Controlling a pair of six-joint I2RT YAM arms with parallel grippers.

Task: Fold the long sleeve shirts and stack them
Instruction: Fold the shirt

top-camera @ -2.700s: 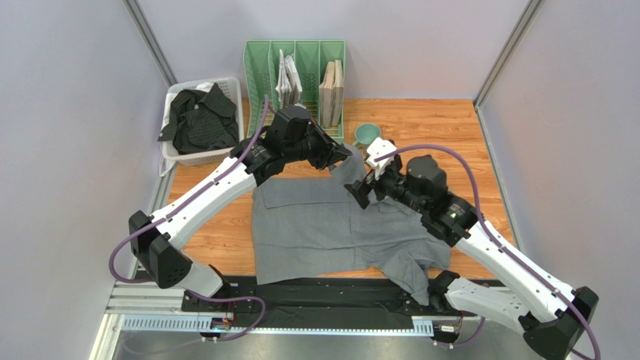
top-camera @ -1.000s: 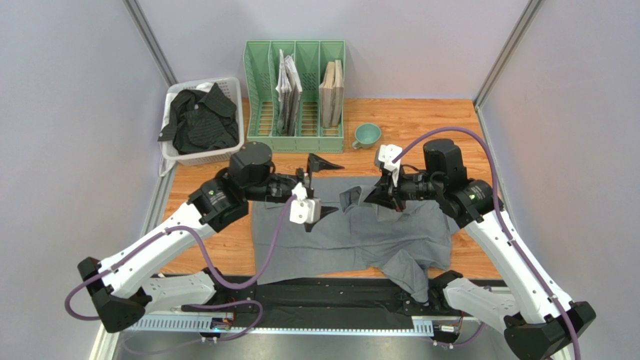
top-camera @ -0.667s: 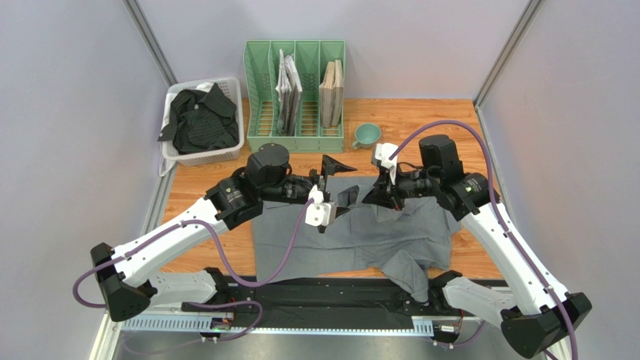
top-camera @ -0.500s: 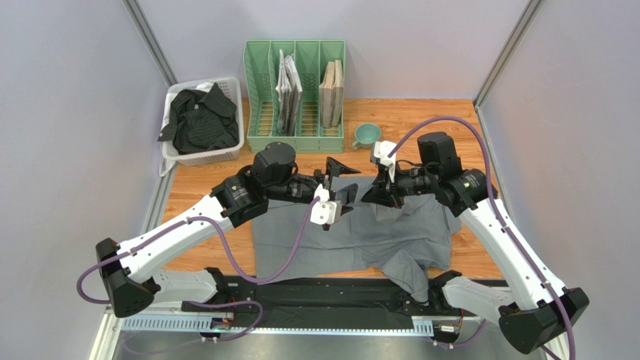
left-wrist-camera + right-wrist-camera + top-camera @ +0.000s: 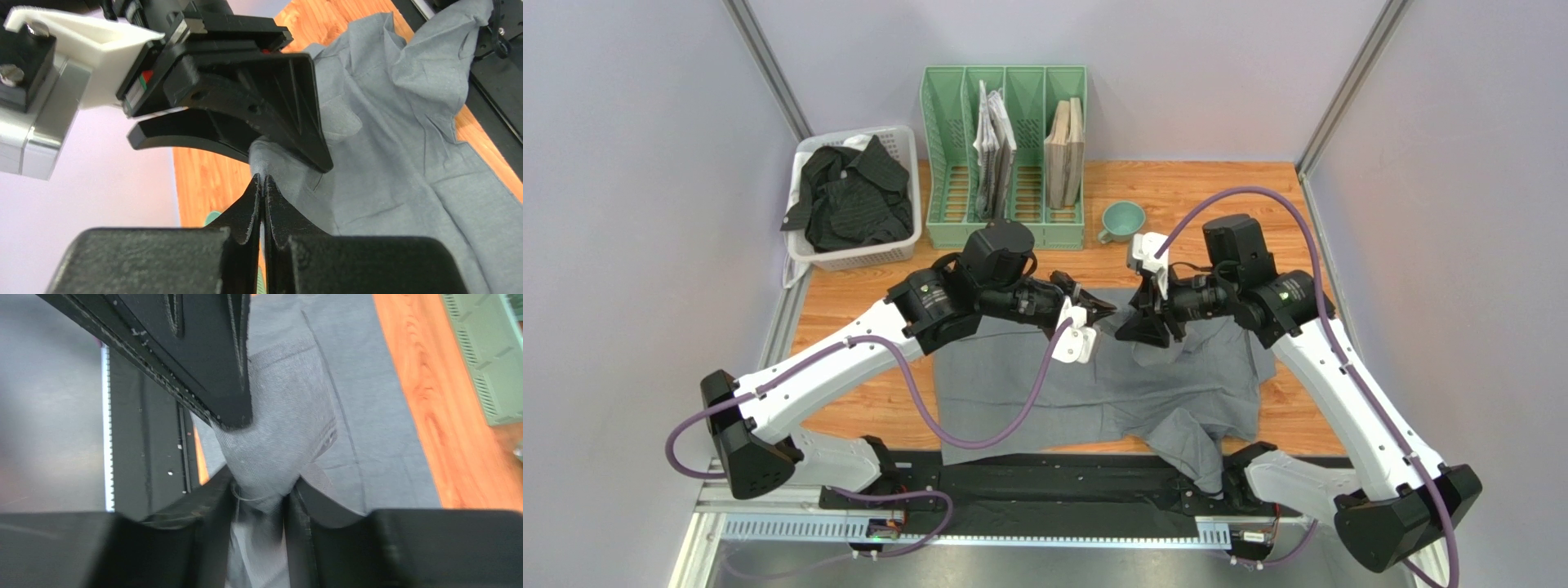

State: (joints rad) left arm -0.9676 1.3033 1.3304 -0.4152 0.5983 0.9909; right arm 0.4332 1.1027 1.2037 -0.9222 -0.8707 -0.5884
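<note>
At the far left corner of the table (image 5: 1234, 202), a white basket (image 5: 852, 257) held the black striped shirt (image 5: 844, 196), which was crumpled and unfolded. To its right, the green file rack (image 5: 949, 159) stood against the back wall with papers upright in its middle and right slots.

The left arm reached across the table centre. The left gripper (image 5: 262, 182) had both fingers pressed together on a raised fold of the grey shirt (image 5: 1161, 386). This fold was lifted clear of the table and ran directly from the left fingertips to the right gripper (image 5: 258, 493), which faced the left gripper tip to tip.

The right jaws stood partly apart, with the bunched fold lying between them and touching both inner faces. It could not be determined whether they were clamping the cloth or only enclosing it.

A teal cup (image 5: 1122, 221) stood on bare wood just behind the two grippers, apart from the cloth.

The rest of the grey shirt lay spread flat on the near half of the table. At its right side, one sleeve draped over the near edge onto the black base rail (image 5: 1051, 472).
</note>
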